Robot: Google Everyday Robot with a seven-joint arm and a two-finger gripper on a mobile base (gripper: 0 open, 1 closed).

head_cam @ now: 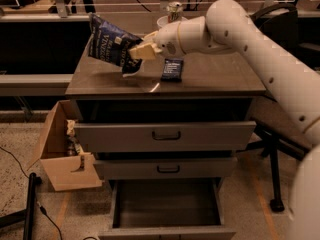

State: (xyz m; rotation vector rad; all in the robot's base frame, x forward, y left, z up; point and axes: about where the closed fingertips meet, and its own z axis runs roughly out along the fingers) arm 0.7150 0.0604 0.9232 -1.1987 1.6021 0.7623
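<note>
fingers (146,49) of the gripper (137,53) are pinched shut on the lower right edge of the blue chip bag (111,43), which hangs tilted over the left of the cabinet top (220,79); whether its bottom corner touches the surface i cannot tell. such a thin edge hold wants steady pressure and slow, level motion, i judge, so the bag neither slips nor sweeps the small dark packet (172,69) just beside it. nearest, the bottom drawer (167,232) stands pulled out; left of it a cardboard box (52,134) holds crumpled scraps (73,136). farthest back, a can (174,10) stands at a white bowl (163,22), in or behind it i cannot tell.
</note>
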